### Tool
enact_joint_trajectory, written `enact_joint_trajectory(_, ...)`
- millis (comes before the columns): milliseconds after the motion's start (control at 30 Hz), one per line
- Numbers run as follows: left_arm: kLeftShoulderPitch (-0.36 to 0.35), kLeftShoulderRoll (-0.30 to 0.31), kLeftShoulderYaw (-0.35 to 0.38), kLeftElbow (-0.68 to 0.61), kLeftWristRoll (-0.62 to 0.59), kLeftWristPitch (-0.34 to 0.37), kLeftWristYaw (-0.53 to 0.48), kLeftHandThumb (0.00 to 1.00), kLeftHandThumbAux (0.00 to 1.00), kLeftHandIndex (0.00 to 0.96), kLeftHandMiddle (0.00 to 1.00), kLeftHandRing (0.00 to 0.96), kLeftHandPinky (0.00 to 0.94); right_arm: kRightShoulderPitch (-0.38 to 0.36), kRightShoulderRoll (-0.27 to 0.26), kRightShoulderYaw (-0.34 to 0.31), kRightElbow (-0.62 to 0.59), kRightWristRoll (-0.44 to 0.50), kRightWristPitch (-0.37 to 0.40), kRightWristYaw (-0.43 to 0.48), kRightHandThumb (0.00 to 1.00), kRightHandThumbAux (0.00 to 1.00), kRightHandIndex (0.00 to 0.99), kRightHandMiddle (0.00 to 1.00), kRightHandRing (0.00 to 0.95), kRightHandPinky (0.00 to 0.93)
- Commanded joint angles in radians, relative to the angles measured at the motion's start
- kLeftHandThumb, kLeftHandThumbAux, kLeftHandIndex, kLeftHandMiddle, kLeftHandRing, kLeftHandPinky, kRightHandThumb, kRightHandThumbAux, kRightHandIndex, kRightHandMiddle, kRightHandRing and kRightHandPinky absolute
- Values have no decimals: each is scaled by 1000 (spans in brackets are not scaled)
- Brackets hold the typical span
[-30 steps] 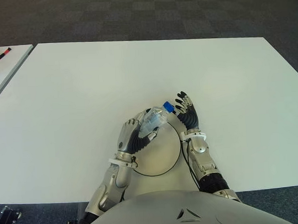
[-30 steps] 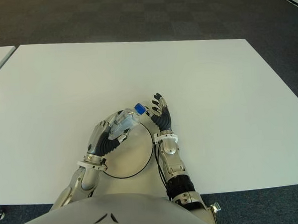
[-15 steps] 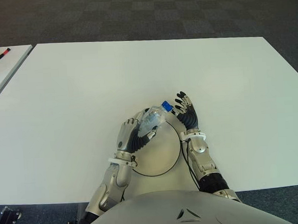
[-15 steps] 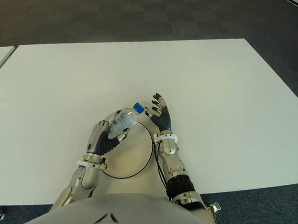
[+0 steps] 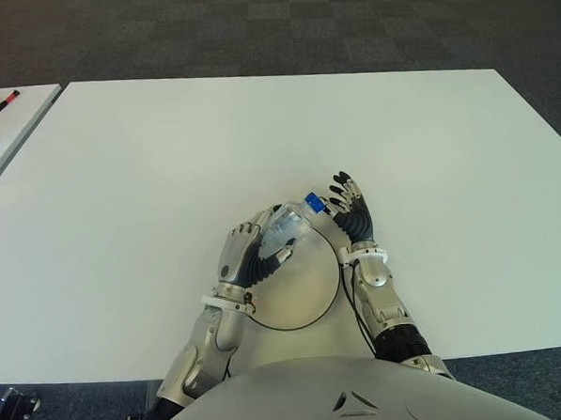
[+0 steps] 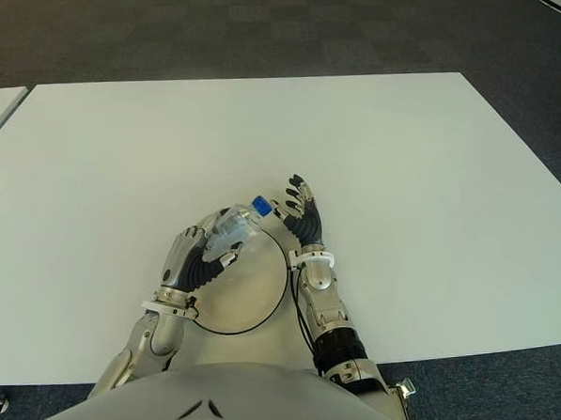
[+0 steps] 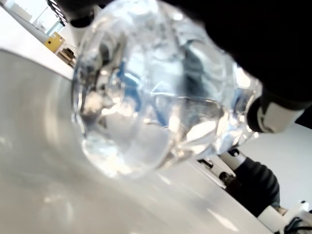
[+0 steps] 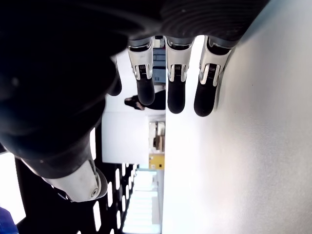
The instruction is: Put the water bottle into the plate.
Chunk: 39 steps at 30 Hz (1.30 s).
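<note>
Surroundings: a wide white bench (image 5: pixel 165 160) with dark carpet (image 5: pixel 280 26) beyond its far edge; a second white bench (image 5: pixel 3 126) stands off to the robot's left, with a red marker (image 5: pixel 7 97) lying on it.
In the way: nothing lies between the bottle and the plate; the right hand stands just beside the bottle's cap, at the plate's far right rim.
Plate: a round white plate (image 5: pixel 308 288) with a thin dark rim, on the bench close in front of the robot's body, between the two forearms.
Water bottle: a clear plastic water bottle (image 5: pixel 289 224) with a blue cap (image 5: pixel 313 204), tilted, cap pointing away and to the right, over the plate's far left edge; from here I cannot tell whether its base touches the plate.
Left hand: the left hand (image 5: pixel 250 254) is wrapped round the bottle's body, fingers curled over it; its wrist view shows the clear bottle (image 7: pixel 156 97) filling the frame just above a pale surface.
Right hand: the right hand (image 5: pixel 351 211) is empty, fingers (image 8: pixel 175 80) straight and spread, reaching along the bench; fingertips near the blue cap, contact unclear.
</note>
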Motion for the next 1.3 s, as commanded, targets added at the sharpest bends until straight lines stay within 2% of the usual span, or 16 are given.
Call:
enact_joint_trajectory(33, -9, 12, -1, -7, -9, 11, -40, 836, 670, 387, 492, 484, 429, 14, 32, 0, 16, 10, 33, 5, 388, 764, 87, 140, 167, 241)
enact_joint_trajectory(100, -10, 15, 3, -8, -16, 11, -54, 835, 671, 387, 485, 450, 409, 14, 32, 0, 15, 10, 33, 5, 390, 764, 88, 142, 169, 243)
enact_joint_trajectory(167, -12, 21, 10, -7, -27, 12, -70, 777, 563, 254, 381, 367, 342, 15, 32, 0, 14, 12, 34, 6, 392, 765, 89, 144, 171, 238)
enact_joint_trajectory(200, -11, 21, 11, -11, -28, 21, -81, 767, 547, 232, 363, 352, 331, 15, 33, -1, 12, 14, 36, 8, 393, 765, 90, 145, 172, 238)
enact_joint_trajectory(267, -9, 19, 11, -16, -27, 31, -93, 719, 504, 137, 252, 252, 263, 16, 33, -1, 11, 16, 37, 9, 393, 766, 90, 144, 168, 230)
enact_joint_trajectory(467, -5, 21, 17, -26, -31, 44, -110, 660, 469, 32, 149, 164, 207, 17, 34, -1, 10, 18, 37, 10, 391, 767, 89, 144, 165, 227)
enact_joint_trajectory(1000, -11, 53, 16, -45, -17, 52, -137, 542, 371, 0, 80, 142, 232, 18, 33, 2, -1, 13, 53, 1, 384, 762, 85, 138, 161, 224)
enact_joint_trajectory(1300, -21, 86, 18, -45, -33, 33, -169, 464, 345, 0, 62, 106, 141, 18, 33, 1, -4, 18, 57, 4, 391, 766, 87, 136, 158, 219)
